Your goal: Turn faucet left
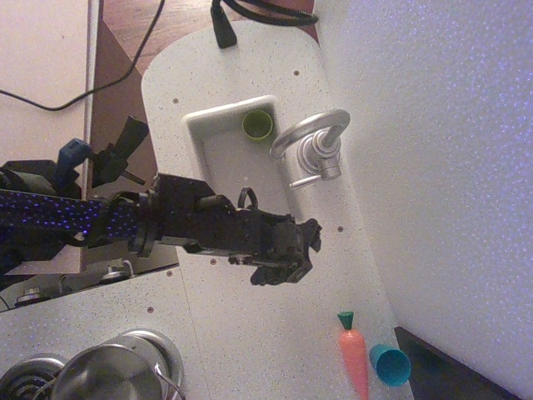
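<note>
Faucet (315,148) at sink (218,158) edge; jaws (304,250) apart from it, spread or not unclear

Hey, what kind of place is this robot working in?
Most likely a toy kitchen play set: a white speckled counter with a small sink, a shiny silver faucet beside it, a steel pot on a burner, and a toy carrot.

A pale speckled table (250,333) fills the middle, its far end rounded. A white foam-textured wall (441,167) with a bluish cast runs along the right. Brown wooden floor (133,33) shows at the top, crossed by black cables (250,12). A cream panel (42,67) stands at upper left.
</note>
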Controlling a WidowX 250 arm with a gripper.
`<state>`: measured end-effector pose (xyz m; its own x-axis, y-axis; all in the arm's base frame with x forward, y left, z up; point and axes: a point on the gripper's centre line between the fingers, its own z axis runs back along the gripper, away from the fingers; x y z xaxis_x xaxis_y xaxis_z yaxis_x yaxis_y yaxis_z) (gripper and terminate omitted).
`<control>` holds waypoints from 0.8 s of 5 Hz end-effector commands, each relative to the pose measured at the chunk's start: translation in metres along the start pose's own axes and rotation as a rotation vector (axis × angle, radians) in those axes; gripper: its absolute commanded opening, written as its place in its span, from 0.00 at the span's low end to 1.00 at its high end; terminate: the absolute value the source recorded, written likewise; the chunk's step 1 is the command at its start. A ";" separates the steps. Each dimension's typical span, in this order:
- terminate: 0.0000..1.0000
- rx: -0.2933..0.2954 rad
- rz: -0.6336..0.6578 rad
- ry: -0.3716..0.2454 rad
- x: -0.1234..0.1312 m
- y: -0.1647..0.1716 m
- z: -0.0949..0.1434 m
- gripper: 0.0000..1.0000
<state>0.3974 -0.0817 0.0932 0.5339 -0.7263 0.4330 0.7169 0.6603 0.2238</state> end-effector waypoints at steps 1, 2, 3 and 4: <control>0.00 0.000 0.000 0.000 0.000 0.000 0.000 1.00; 0.00 0.054 0.073 -0.034 -0.010 0.034 0.010 1.00; 0.00 0.100 0.100 -0.045 -0.009 0.049 0.026 1.00; 0.00 0.136 0.107 -0.065 -0.012 0.039 0.044 1.00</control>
<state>0.3846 -0.0430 0.1096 0.6100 -0.6277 0.4836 0.6050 0.7631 0.2273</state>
